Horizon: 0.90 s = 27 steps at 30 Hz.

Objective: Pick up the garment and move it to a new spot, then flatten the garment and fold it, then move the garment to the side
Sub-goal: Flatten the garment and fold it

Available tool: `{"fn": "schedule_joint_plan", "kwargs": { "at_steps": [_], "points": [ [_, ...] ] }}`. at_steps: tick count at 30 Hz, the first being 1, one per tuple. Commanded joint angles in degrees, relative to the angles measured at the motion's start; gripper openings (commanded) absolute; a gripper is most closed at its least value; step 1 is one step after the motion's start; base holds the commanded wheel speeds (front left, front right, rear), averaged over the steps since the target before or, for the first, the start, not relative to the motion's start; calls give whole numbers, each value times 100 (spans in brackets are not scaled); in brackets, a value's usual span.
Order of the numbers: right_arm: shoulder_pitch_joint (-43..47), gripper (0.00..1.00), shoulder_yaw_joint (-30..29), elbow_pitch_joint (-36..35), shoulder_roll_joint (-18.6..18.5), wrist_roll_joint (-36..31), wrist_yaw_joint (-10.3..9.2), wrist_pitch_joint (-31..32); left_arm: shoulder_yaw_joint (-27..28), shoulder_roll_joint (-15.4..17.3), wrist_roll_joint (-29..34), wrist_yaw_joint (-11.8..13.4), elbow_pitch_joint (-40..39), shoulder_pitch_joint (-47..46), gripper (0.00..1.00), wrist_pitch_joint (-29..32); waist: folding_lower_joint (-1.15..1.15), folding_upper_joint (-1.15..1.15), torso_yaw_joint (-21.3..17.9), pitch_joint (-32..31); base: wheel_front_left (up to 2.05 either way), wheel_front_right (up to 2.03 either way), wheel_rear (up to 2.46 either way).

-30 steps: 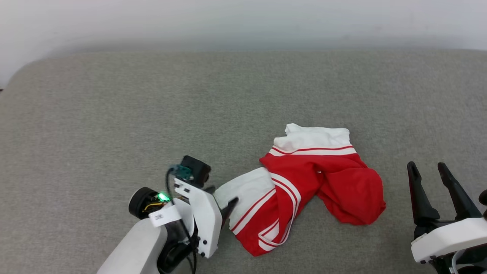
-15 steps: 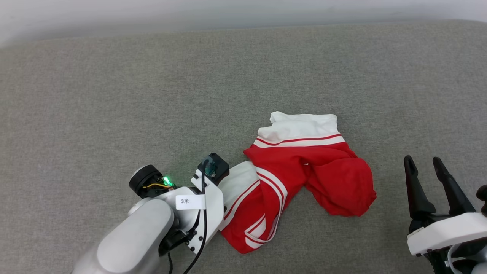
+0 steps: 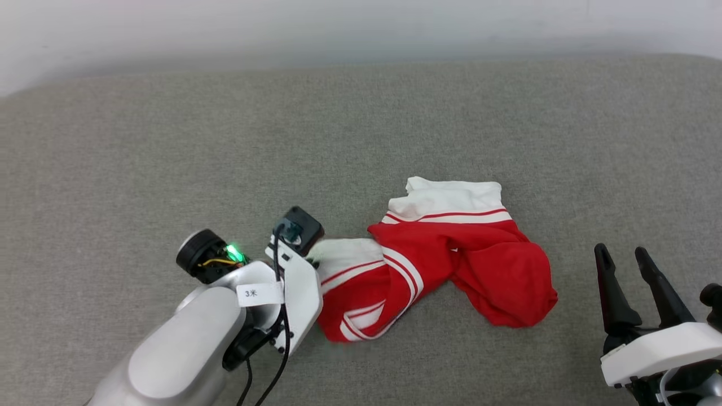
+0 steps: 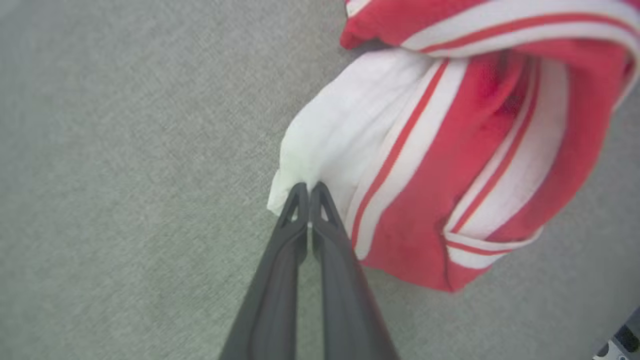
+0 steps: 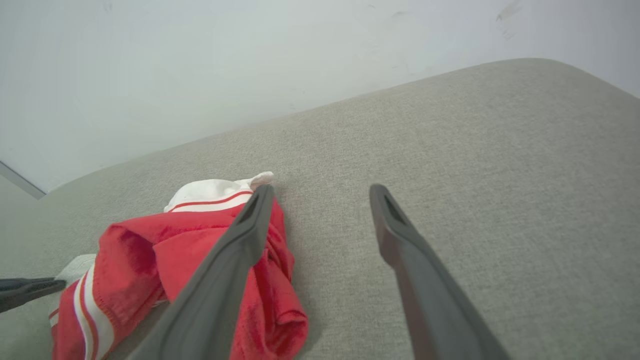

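Light was bright, soft and even, without glare. The garment (image 3: 496,270) cast only a faint shadow along its near edge. The left wrist view was soft, stripes smeared toward its upper right. The right wrist view bent the far edge of the grey cushion (image 5: 500,150).

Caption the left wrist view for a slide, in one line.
Left gripper shut on the white edge of the crumpled red-and-white garment, which lies on a grey fabric surface.

We're seeing a soft, matt cloth garment (image 3: 451,254) on coarse grey woven fabric (image 3: 169,141); the fingers (image 5: 425,280) look like matt dark plastic.
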Motion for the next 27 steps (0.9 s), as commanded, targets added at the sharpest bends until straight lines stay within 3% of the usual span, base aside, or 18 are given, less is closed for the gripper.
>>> {"fn": "schedule_joint_plan", "kwargs": {
  "at_steps": [1,9,15,21,24,27],
  "points": [
    [74,100,-19,24,13,30,-4,12,75,31,53,92,-133,83,0,-151,-1,0,69,-125,0,0,0],
    [193,100,-84,68,13,84,-4,54,571,378,-26,710,-1166,468,0,-567,-1,0,232,-389,0,0,0],
    [253,100,-98,43,13,120,-4,61,1369,739,-614,1491,-1748,1321,0,-636,-1,0,278,-419,0,0,0],
    [275,100,-133,84,12,137,-4,38,2217,923,-1364,2175,-1670,2583,0,-908,-1,0,279,-354,0,0,0],
    [220,100,-183,68,12,131,-4,27,2411,835,-1698,2222,-1440,3109,0,-999,-1,0,299,-282,0,0,0],
    [138,100,-205,79,12,124,-4,26,2413,660,-1918,2089,-1129,3334,0,-1106,-1,0,324,-222,0,0,0]
  ]
}}
